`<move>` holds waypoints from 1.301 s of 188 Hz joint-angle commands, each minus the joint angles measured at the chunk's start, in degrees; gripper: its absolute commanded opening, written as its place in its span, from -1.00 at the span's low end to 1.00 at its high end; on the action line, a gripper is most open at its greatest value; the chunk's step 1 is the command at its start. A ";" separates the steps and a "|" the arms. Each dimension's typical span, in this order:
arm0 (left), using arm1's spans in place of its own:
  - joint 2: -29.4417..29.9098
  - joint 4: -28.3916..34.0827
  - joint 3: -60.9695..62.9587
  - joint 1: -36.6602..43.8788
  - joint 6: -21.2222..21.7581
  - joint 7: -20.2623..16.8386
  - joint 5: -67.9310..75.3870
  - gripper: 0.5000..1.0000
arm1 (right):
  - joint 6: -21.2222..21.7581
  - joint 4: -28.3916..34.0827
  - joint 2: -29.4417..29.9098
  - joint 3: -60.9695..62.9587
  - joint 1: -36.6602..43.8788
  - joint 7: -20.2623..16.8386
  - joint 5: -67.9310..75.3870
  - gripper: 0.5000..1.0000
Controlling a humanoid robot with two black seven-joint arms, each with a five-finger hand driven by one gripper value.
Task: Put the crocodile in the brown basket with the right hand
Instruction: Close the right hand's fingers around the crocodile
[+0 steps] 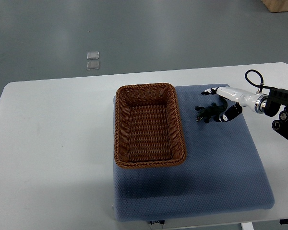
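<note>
Mat: blue padded textured mat (206,182) on the white table (48,134) — carries everything.
Crocodile: small dark green toy crocodile (207,113) lies flat on the mat, just right of the brown woven wicker basket (120,124), outside it.
Right hand: white-and-black right hand (228,104) at the tail end, fingers apart, not clamped.
Next: I'd close on the body, lift clear of the rim, then go left.
In the way: only the basket's right wall — nothing else between.
</note>
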 commanded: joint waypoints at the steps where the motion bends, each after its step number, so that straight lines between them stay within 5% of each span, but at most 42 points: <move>1: 0.00 0.00 0.00 0.00 -0.01 -0.01 0.00 1.00 | -0.78 -0.04 -0.08 -0.98 0.09 0.00 -0.23 0.48; 186: 0.00 0.00 0.00 0.00 -0.01 -0.01 0.00 1.00 | -2.36 -0.92 -0.17 -5.20 1.40 0.18 -4.62 0.29; 244: 0.00 0.00 0.00 0.00 -0.01 -0.01 0.00 1.00 | -2.45 -1.10 -0.17 -5.55 1.40 0.53 -4.71 0.01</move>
